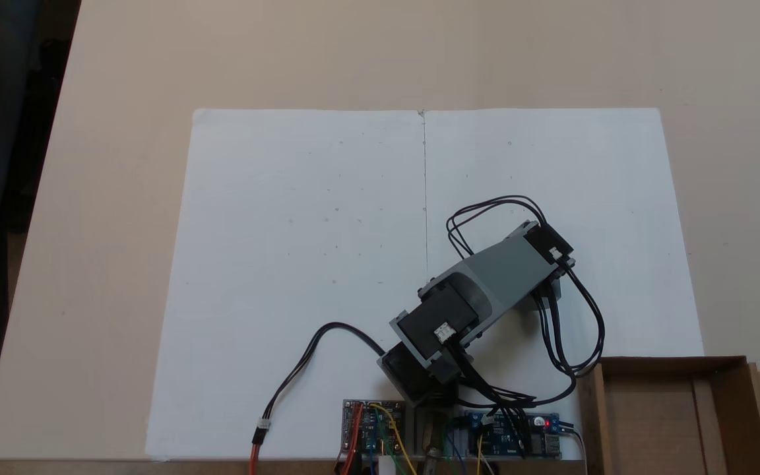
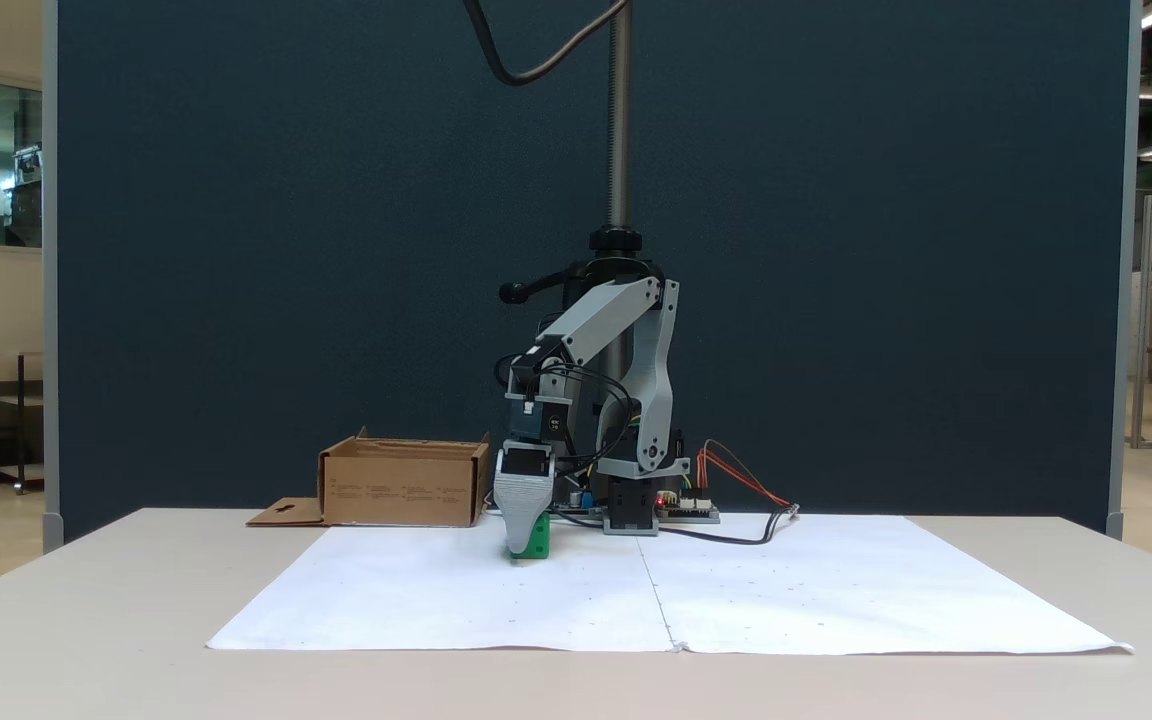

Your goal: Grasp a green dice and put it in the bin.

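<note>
The green dice (image 2: 539, 541) rests on the white paper, just left of the sheets' centre seam in a fixed view. My gripper (image 2: 526, 545) points straight down at it, and its broad grey finger (image 2: 520, 500) covers the dice's left part. Only that one finger shows, so I cannot tell whether the jaws are closed on the dice. From above, the grey arm link (image 1: 499, 277) hides both the gripper and the dice. The bin (image 2: 401, 485), a brown cardboard box, stands behind and to the left of the gripper; from above the bin (image 1: 726, 422) lies at the lower right corner.
Two white paper sheets (image 1: 301, 264) cover the table's middle. Circuit boards (image 1: 373, 425) and loose black cables (image 1: 578, 330) lie around the arm's base. A metal pole (image 2: 619, 120) rises behind the arm. The bin's flap (image 2: 286, 513) lies flat on the table.
</note>
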{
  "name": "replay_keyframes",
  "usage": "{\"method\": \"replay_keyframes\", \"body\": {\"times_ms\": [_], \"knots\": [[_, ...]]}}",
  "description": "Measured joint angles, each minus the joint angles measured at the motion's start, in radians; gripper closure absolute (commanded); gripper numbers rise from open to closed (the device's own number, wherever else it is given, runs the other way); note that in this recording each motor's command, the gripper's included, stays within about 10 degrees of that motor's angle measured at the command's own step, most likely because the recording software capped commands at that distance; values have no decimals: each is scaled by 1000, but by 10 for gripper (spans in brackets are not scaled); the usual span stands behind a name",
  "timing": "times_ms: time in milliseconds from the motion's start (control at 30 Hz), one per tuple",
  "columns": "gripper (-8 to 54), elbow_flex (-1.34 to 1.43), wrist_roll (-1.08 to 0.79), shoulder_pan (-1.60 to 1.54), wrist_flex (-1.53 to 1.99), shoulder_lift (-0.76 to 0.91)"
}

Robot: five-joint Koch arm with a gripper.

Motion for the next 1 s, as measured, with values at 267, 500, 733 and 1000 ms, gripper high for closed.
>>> {"method": "replay_keyframes", "body": {"times_ms": [267,500,733,1000], "knots": [[139,3,0,0,-3,0],[148,14,0,-12,-9,2],[181,15,0,-31,-11,2],[323,29,2,-37,-18,6]]}}
